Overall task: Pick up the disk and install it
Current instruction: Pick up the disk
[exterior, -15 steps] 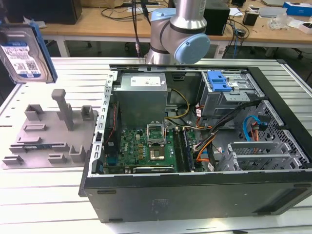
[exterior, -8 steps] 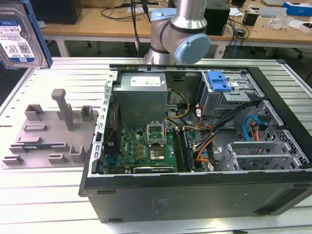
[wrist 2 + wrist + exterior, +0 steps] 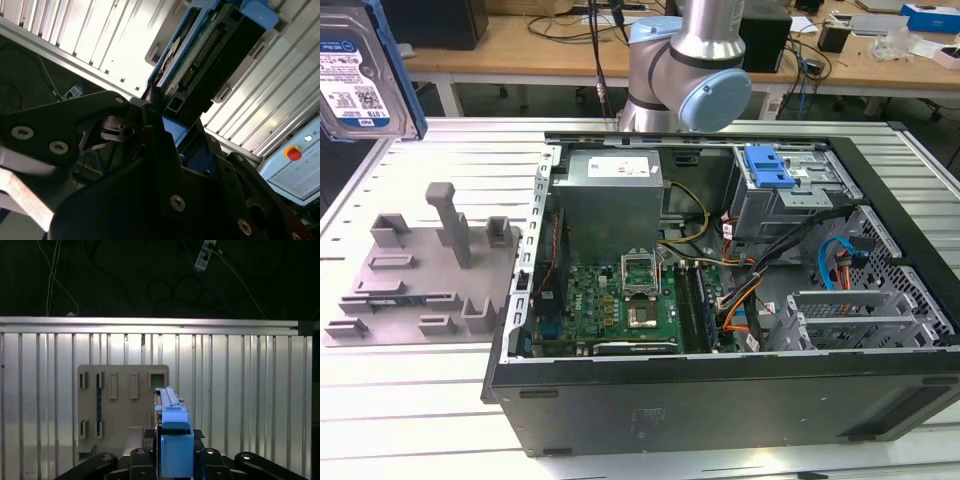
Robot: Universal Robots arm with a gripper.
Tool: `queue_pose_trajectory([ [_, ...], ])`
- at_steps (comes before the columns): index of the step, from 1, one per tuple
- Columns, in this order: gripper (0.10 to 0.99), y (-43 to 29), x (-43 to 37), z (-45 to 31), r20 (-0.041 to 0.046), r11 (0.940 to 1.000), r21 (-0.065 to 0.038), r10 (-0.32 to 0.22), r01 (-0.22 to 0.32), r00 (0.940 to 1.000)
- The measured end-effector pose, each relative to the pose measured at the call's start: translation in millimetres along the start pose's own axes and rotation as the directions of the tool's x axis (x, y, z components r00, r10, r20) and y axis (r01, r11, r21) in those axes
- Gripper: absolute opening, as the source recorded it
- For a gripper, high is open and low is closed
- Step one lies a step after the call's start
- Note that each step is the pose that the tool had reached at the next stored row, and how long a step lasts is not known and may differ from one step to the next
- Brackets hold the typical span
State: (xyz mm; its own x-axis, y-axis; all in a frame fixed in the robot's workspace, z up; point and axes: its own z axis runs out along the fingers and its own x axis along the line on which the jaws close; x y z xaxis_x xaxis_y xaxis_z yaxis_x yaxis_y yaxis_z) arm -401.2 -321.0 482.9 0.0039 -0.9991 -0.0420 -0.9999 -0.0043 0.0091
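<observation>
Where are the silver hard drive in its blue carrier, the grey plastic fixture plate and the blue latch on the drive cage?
Silver hard drive [image 3: 355,95]: exterior view, on its white-and-blue label.
Grey plastic fixture plate [image 3: 425,282]: exterior view, on its bare base.
Blue latch [image 3: 767,168]: exterior view, on its top face.

disk [image 3: 360,75]: silver drive, white-and-blue label, bright blue carrier frame; clamped edge-on between gripper [image 3: 172,459] jaws, body projecting straight out past fingertips, held aloft.
</observation>
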Motion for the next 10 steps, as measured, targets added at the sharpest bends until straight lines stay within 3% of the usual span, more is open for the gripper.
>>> queue_pose_trajectory([
  [8,0.365,-23.0,24.0,-2.2,0.0000,1.0000,-0.003,0.000,0.000,1.0000],
  [10,0.365,-32.0,33.2,-3.4,0.0000,1.0000,-0.005,0.000,0.000,1.0000],
])
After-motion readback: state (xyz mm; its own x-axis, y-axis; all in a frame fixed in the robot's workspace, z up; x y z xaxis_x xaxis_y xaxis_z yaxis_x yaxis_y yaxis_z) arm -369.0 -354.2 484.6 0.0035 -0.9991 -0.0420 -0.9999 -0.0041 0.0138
